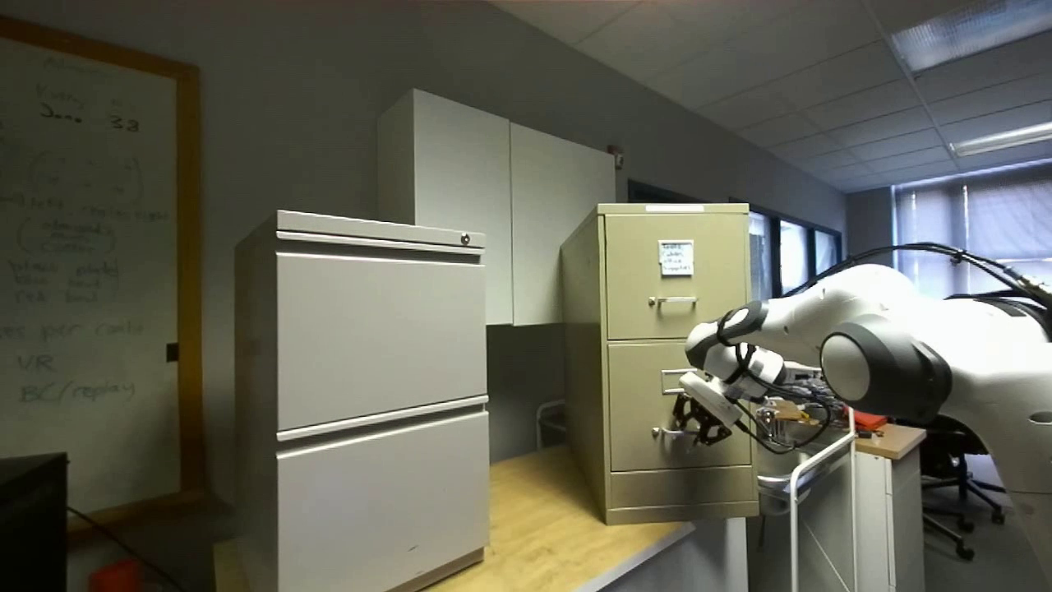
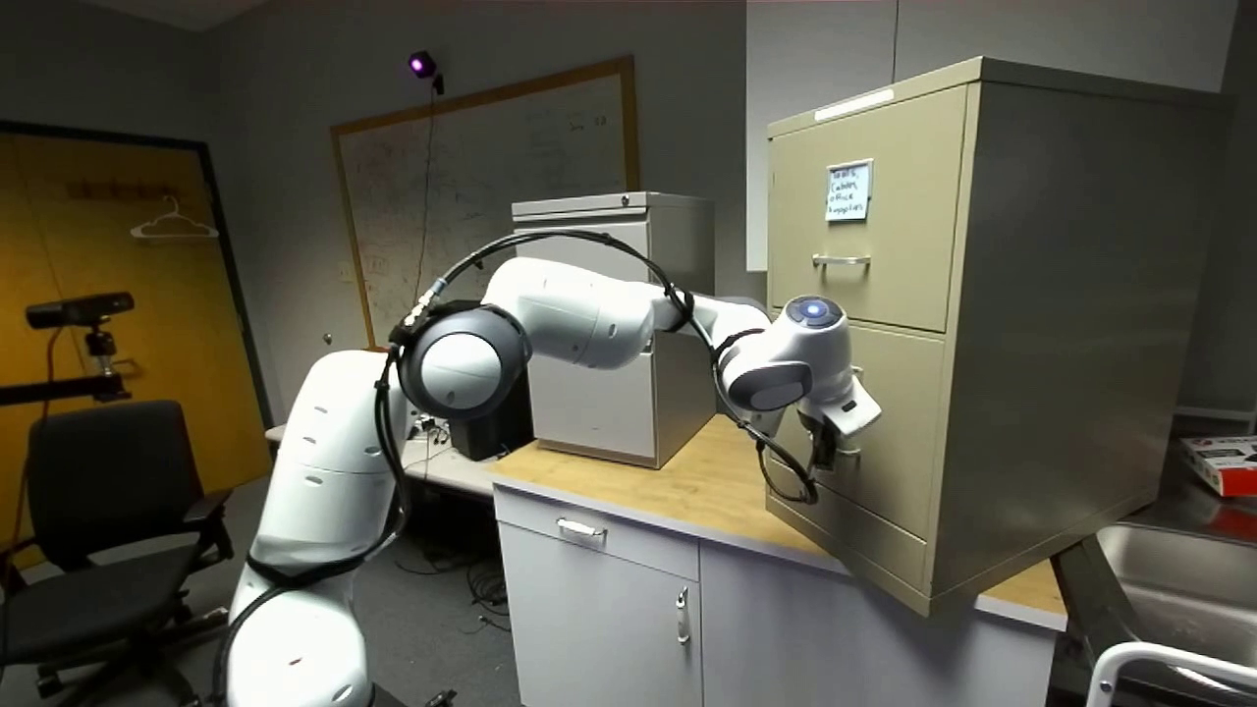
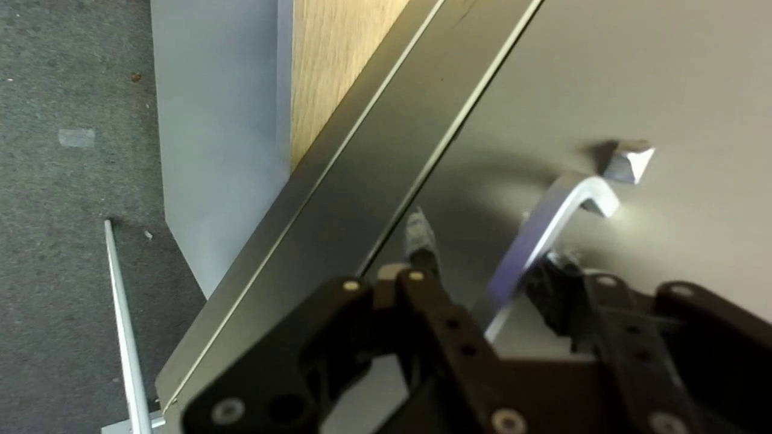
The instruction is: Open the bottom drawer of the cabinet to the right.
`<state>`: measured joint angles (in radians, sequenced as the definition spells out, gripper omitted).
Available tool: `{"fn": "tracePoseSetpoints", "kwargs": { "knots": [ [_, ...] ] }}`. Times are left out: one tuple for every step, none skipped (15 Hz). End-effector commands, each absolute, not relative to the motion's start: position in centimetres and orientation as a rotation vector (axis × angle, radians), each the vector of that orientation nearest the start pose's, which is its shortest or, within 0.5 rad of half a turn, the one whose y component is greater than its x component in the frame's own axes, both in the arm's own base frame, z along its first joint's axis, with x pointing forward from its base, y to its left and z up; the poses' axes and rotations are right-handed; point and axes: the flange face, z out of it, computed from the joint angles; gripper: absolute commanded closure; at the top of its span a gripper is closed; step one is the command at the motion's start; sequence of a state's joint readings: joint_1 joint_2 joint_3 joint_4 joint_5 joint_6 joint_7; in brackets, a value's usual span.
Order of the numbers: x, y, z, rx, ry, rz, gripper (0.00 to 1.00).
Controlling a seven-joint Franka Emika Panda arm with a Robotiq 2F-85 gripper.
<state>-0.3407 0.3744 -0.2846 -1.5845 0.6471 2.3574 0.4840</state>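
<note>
The narrow beige cabinet [image 1: 585, 353] stands upright on the counter and also shows in an exterior view [image 2: 1070, 295]. Its bottom drawer [image 1: 633, 395] looks flush with the cabinet front, as it also does in an exterior view [image 2: 899, 422]; its front fills much of the wrist view [image 3: 693, 78]. My gripper [image 1: 699, 423] is at this drawer's handle, also in an exterior view [image 2: 825, 447]. In the wrist view the gripper [image 3: 488, 247] is open, with the silver handle [image 3: 534, 232] between its fingers. The right finger is close against the handle, contact unclear; the left finger stands apart from it.
A wider light grey cabinet [image 1: 382, 329] stands on the same wooden counter [image 1: 542, 510]. The counter edge is under the beige cabinet's front. A white cart rail [image 1: 814, 469] stands beside it and shows low in the wrist view [image 3: 123, 325]. A sink [image 2: 1178, 579] lies beyond the cabinet.
</note>
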Motion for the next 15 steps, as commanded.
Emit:
{"fn": "tracePoseSetpoints", "kwargs": {
  "knots": [
    [56.6, -38.2, 44.8, -1.989, 1.799, -0.537, 0.89],
    [56.3, -37.8, 44.6, -1.981, 1.786, -0.530, 0.96],
    [56.0, -37.6, 44.4, -1.967, 1.781, -0.531, 0.93],
    [55.6, -37.1, 44.4, -1.945, 1.767, -0.534, 0.95],
    [55.2, -36.8, 44.3, -1.929, 1.751, -0.534, 0.95],
    [54.8, -36.4, 44.2, -1.921, 1.736, -0.533, 0.93],
    [54.5, -35.8, 44.1, -1.916, 1.716, -0.531, 0.96],
    [54.1, -35.2, 43.7, -1.914, 1.699, -0.529, 0.96],
    [53.8, -34.8, 43.4, -1.918, 1.684, -0.524, 0.95],
    [53.6, -34.4, 43.1, -1.914, 1.671, -0.519, 0.96],
    [53.2, -34.1, 42.9, -1.913, 1.664, -0.511, 0.96],
    [52.8, -33.7, 42.8, -1.907, 1.649, -0.509, 0.97],
    [52.3, -33.4, 42.8, -1.904, 1.643, -0.502, 0.96],
    [51.8, -33.0, 42.7, -1.898, 1.640, -0.495, 0.97],
    [51.2, -32.7, 42.6, -1.893, 1.639, -0.488, 0.96]
  ]
}}
